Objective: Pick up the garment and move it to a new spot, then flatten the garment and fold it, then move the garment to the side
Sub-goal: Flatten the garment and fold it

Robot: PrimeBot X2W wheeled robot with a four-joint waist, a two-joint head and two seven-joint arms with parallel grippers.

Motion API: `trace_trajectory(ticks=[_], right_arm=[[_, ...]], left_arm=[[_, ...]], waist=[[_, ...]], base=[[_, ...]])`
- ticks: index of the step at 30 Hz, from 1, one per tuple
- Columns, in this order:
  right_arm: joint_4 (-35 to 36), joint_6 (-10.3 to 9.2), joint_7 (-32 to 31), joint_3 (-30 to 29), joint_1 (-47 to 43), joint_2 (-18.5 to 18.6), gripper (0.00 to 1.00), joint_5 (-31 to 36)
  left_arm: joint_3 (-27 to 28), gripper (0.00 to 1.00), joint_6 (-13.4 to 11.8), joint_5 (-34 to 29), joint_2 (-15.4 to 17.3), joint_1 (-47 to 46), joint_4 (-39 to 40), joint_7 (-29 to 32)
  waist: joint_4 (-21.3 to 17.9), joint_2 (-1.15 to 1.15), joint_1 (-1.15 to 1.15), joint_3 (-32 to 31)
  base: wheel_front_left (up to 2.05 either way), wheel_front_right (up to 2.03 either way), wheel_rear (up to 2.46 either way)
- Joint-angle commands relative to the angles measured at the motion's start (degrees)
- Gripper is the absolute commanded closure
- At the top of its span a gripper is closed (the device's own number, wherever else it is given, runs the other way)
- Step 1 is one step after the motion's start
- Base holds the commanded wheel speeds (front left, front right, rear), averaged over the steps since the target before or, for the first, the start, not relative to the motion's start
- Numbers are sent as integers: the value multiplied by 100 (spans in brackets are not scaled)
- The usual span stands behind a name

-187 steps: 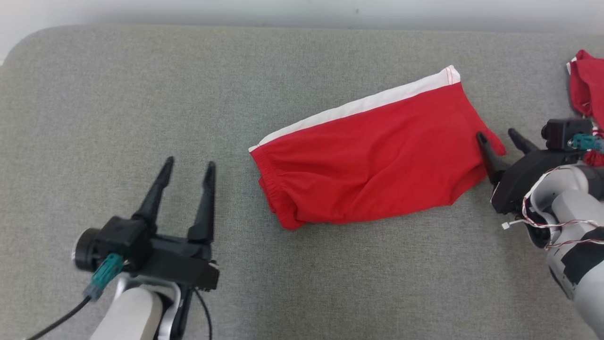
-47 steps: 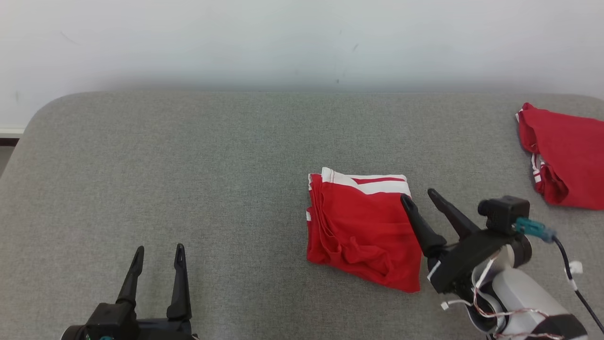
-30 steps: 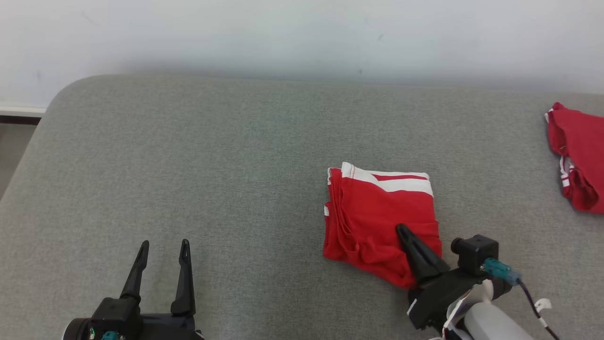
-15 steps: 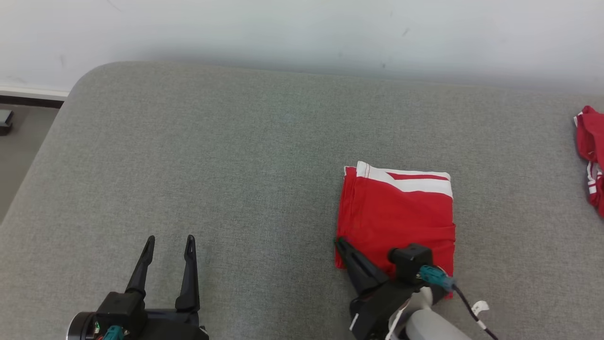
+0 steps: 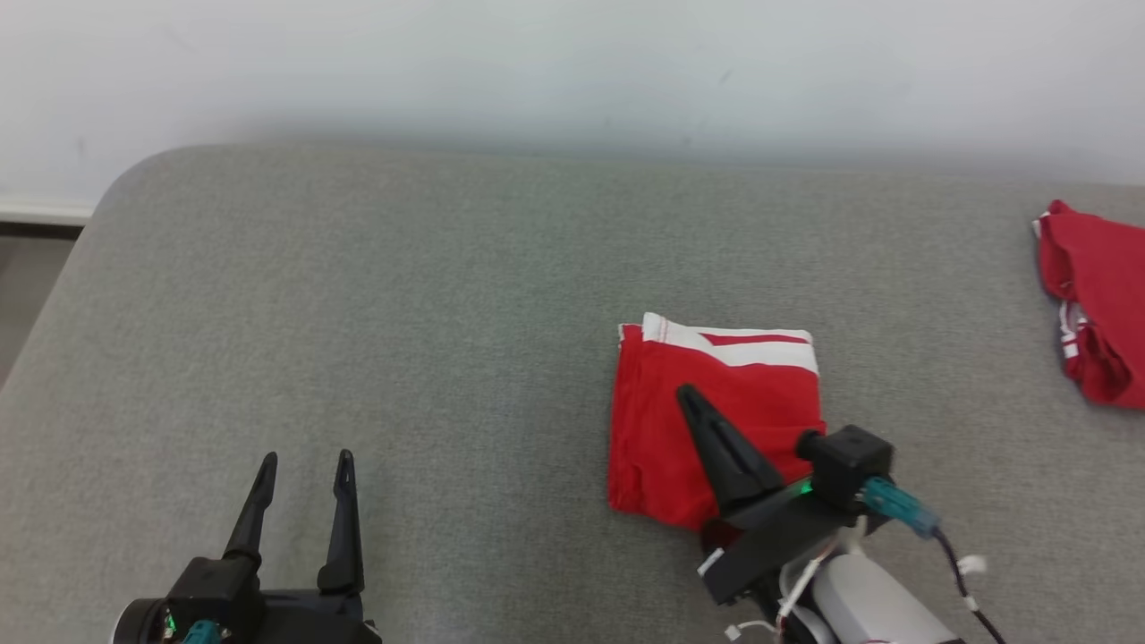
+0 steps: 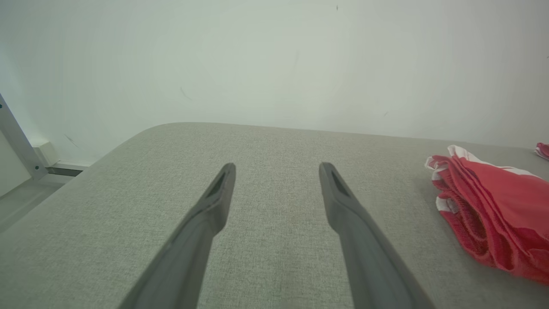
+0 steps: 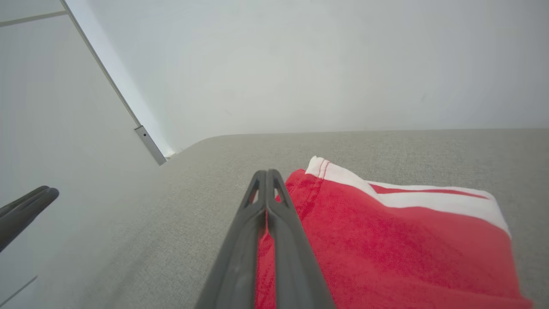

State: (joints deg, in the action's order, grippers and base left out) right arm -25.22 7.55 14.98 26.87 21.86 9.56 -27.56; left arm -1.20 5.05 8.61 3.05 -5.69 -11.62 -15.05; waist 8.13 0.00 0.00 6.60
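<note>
Lying folded on the grey cushion (image 5: 402, 295), the red garment (image 5: 662, 429) is partly hidden by the right gripper (image 5: 688, 394), whose fingers are pressed together over it; contact cannot be judged. The left gripper (image 5: 304, 461) is held spread, well apart. Another red cloth (image 5: 1096, 295) is cut off at the right edge.
</note>
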Motion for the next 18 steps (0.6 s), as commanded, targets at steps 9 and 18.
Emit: trace_trajectory(ticks=[9, 18], right_arm=[[1073, -18, 22, -956, -781, 261, 100, 361], [1702, -18, 23, -2080, -1639, 180, 100, 817]], left_arm=[[202, 0, -16, -68, 80, 223, 35, -14], [304, 0, -143, -106, 67, 564, 275, -14]], waist=[[-483, 0, 0, -355], [-764, 0, 0, -545]], base=[[0, 0, 0], [0, 0, 0]])
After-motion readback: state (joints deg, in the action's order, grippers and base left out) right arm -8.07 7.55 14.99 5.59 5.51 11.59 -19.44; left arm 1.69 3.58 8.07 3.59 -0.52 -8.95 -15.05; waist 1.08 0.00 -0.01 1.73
